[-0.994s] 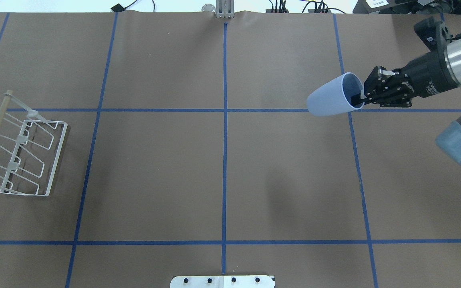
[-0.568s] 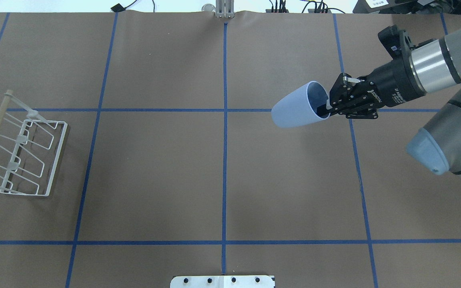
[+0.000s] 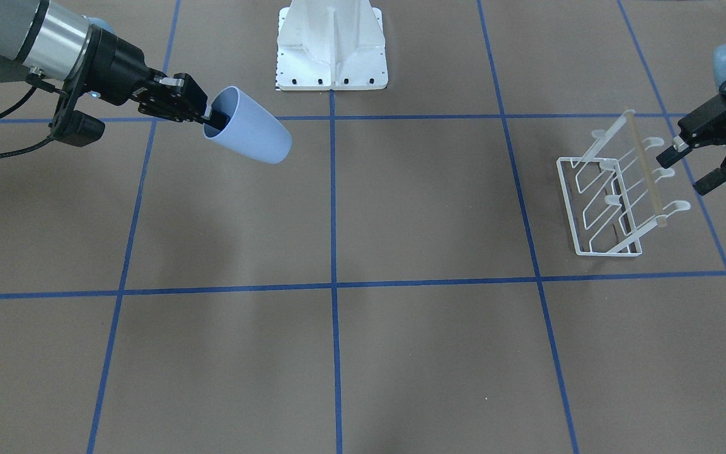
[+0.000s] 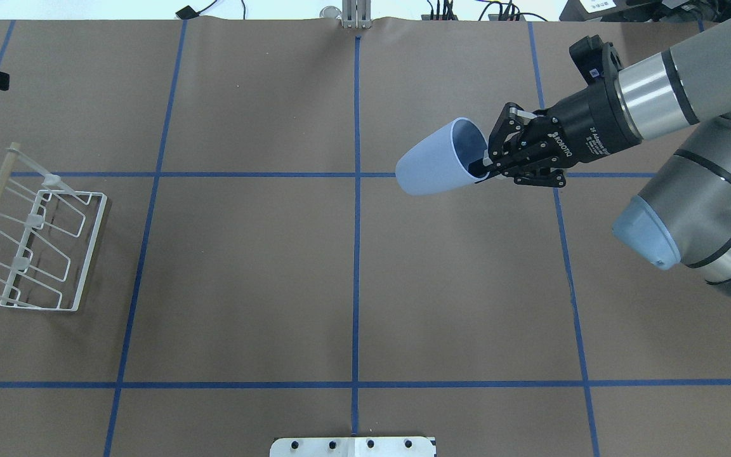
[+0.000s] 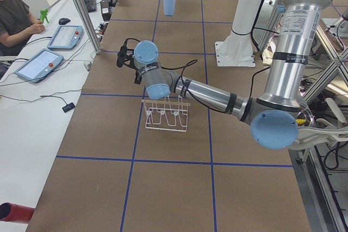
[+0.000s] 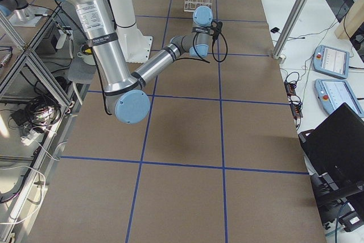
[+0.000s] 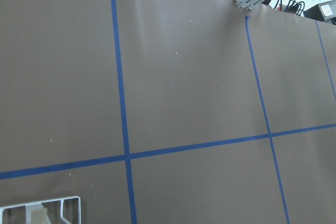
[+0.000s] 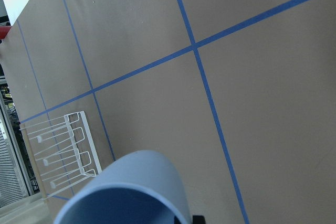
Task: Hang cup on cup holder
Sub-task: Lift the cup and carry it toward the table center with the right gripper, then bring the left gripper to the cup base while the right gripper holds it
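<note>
Nearest the robot, a white bolted pedestal (image 3: 331, 47) sits at the edge of the brown worktop (image 4: 245, 285), well off to one side of the cup holder (image 4: 91, 252). Further out comes the cup holder itself, a white wire rack standing on its rectangular base frame. Its pale wooden bar (image 3: 645, 167) runs across the angled prongs (image 3: 675, 206), and nothing is hung on them. Right by those rounded prong tips, on the side of the cup holder away from everything else, hangs the left tool (image 3: 684, 171). Its two black fingers are spread wide apart with nothing between them, and it is clear of the wire. Now look the other way from the cup holder, well across the worktop and past the middle blue tape line (image 4: 356, 254): there is the light blue cup (image 4: 438, 165), up off the surface. It is tipped about halfway onto its side, with its closed bottom aimed back towards the cup holder and its open mouth facing the arm that carries it. The right tool (image 4: 485, 167) has it by the rim, one finger down inside the mouth and the other against the outer wall, clamped on the thin plastic. In the right wrist view the cup's rim fills the bottom edge, with the cup holder small in the distance beyond it.
</note>
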{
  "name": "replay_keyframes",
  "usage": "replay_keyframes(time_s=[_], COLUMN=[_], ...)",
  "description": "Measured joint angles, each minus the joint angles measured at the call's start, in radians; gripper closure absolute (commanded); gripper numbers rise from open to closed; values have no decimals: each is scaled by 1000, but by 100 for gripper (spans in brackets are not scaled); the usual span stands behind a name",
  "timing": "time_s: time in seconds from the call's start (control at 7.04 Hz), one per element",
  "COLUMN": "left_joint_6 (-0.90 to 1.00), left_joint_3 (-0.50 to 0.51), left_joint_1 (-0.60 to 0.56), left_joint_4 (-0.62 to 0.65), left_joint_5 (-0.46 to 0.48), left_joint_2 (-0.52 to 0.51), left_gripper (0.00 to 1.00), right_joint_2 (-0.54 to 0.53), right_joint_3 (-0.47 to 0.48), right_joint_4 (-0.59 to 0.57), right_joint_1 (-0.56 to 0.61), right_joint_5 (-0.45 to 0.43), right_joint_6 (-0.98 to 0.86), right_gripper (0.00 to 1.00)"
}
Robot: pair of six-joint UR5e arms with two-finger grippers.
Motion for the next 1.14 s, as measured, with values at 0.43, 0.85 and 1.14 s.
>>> replay_keyframes(time_s=[0.43,0.85,1.14], left_joint_6=[-285,-599,-875], left_joint_3=[1,4,7], left_joint_1=[94,140,188], left_joint_4=[-130,-254,-368], left_joint_5=[28,38,48], left_joint_2=[-64,-126,-168], left_gripper=[2,2,2], right_joint_2=[55,75,109], right_joint_3=[0,0,-8], right_joint_4=[15,179,303], right_joint_1=[-9,-32,-72], right_joint_5=[3,-78,-201], right_joint_6=[244,528,737], right_gripper=[100,100,100])
